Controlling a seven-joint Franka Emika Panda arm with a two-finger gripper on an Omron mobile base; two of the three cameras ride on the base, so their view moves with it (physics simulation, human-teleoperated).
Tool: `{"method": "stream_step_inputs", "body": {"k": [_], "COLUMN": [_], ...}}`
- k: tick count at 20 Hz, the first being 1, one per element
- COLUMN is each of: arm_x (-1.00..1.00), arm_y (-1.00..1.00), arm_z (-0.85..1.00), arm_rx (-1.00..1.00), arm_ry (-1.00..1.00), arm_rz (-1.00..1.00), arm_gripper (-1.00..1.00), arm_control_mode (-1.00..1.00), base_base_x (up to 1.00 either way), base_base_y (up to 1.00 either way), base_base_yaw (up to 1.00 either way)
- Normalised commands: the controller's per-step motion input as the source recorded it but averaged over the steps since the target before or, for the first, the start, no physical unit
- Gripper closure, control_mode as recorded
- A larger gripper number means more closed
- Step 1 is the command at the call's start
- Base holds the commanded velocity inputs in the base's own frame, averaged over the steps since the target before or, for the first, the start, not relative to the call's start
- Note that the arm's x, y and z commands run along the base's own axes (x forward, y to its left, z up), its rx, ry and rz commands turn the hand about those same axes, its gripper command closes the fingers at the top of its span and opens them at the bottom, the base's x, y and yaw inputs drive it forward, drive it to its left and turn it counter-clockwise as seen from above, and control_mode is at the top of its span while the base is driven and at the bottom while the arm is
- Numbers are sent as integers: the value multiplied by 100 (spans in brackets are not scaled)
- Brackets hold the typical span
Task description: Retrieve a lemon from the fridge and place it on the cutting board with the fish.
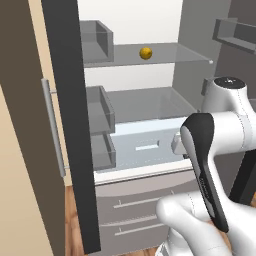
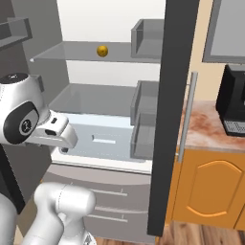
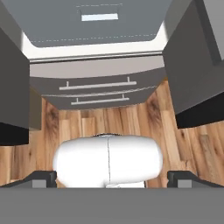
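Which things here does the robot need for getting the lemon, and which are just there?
Needed:
- lemon, on the upper glass shelf
- fridge, doors open
- gripper, open, holding nothing

Just there:
- coffee machine on the counter
- door bins
- lower drawers
- wooden floor

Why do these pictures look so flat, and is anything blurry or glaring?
Left base view: even light, the lemon crisp, casting hardly any shadow on the shelf. Right base view: fridge back wall washed out white. Hand view: the wood floor sharp, no blur; the drawers shaded underneath.
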Motion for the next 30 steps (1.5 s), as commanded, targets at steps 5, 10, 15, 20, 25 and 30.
{"method": "stream_step_inputs", "body": {"k": [5, 10, 15, 20, 25, 30], "arm_x": [0, 0, 0, 0, 0, 0], "arm_y": [0, 0, 0, 0, 0, 0], "arm_z": [0, 0, 0, 0, 0, 0], "arm_rx": [0, 0, 0, 0, 0, 0], "arm_ry": [0, 0, 0, 0, 0, 0], "arm_rz": [0, 0, 0, 0, 0, 0], "arm_gripper": [-100, -100, -100, -100, -100, -100], "arm_control_mode": [100, 100, 100, 100, 100, 100], "base_base_x": [0, 19, 42, 41, 65, 65], "base_base_y": [-2, -1, -6, -6, -11, -7], "base_base_yaw": [-6, 0, 0, 0, 0, 0]}}
